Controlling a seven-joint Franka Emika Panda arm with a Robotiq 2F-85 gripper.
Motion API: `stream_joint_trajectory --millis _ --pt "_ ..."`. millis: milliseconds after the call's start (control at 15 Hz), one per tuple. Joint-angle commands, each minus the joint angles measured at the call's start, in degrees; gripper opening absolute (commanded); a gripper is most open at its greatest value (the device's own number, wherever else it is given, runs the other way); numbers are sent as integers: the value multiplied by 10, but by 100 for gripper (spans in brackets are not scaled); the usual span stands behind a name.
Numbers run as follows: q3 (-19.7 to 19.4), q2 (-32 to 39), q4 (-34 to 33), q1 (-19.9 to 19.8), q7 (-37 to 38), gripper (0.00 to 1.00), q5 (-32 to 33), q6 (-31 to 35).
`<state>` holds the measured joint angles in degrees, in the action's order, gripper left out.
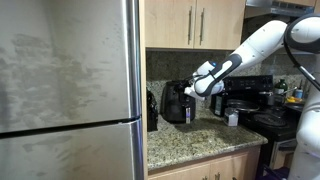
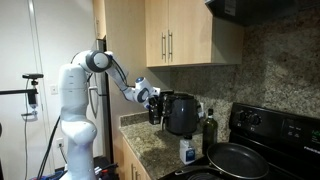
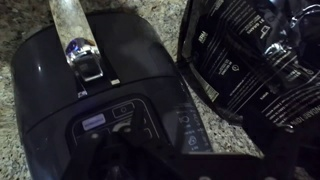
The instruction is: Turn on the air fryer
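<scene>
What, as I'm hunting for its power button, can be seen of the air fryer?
The air fryer is black, glossy and rounded, looking plastic, standing upright on the granite counter under wooden cabinets. The wrist view shows a control panel on its top and a silvery handle strip. The gripper hovers close by its top; contact is unclear.

A speckled granite counter (image 1: pixel 205 143) is overhung by light wooden cabinets (image 2: pixel 185 30), flanked by a steel refrigerator (image 1: pixel 65 90) and a black stove (image 2: pixel 275 125), and backed by a mottled stone wall (image 2: pixel 275 70).
</scene>
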<state>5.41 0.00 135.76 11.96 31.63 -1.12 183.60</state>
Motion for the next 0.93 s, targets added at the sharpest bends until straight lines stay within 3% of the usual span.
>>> stream_joint_trajectory --millis 0,133,400,467,667,867 --pt "2 -12 3 0 0 100 -2 -5" --pt "3 -25 9 0 0 100 -3 -12" --pt "1 97 -34 -1 13 100 -10 -9" --pt "2 33 4 1 7 100 -4 -13" --pt "1 92 -22 1 12 100 -4 -4" --pt "-16 41 4 10 14 100 10 -1"
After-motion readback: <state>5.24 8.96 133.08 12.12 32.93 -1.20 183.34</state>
